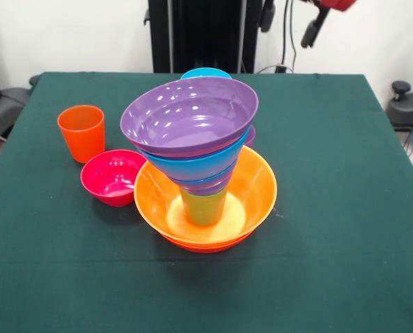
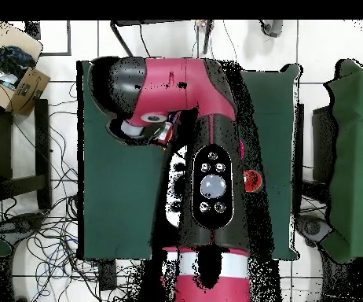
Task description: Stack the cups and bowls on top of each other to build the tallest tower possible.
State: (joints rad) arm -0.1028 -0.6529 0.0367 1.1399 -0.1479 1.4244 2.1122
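The tower stands mid-table in the front view. A broad yellow-orange bowl (image 1: 251,191) sits in an orange-red bowl (image 1: 206,245). A lime green cup (image 1: 204,207) stands in it and carries a sky-blue bowl (image 1: 196,168) and a tilted purple bowl (image 1: 189,118). A cyan bowl (image 1: 205,72) and part of a purple cup (image 1: 251,135) show behind it. An orange cup (image 1: 82,132) and a small magenta bowl (image 1: 113,177) stand apart at the left. The gripper (image 1: 312,31) is drawn back at the top edge, far from everything. In the overhead view the arm (image 2: 185,86) hides the tower.
The table has a dark green cloth (image 1: 331,208) with edges at left and right. The black pedestal (image 1: 206,35) stands behind the far edge. Cables and boxes lie on the floor around the table in the overhead view (image 2: 27,86).
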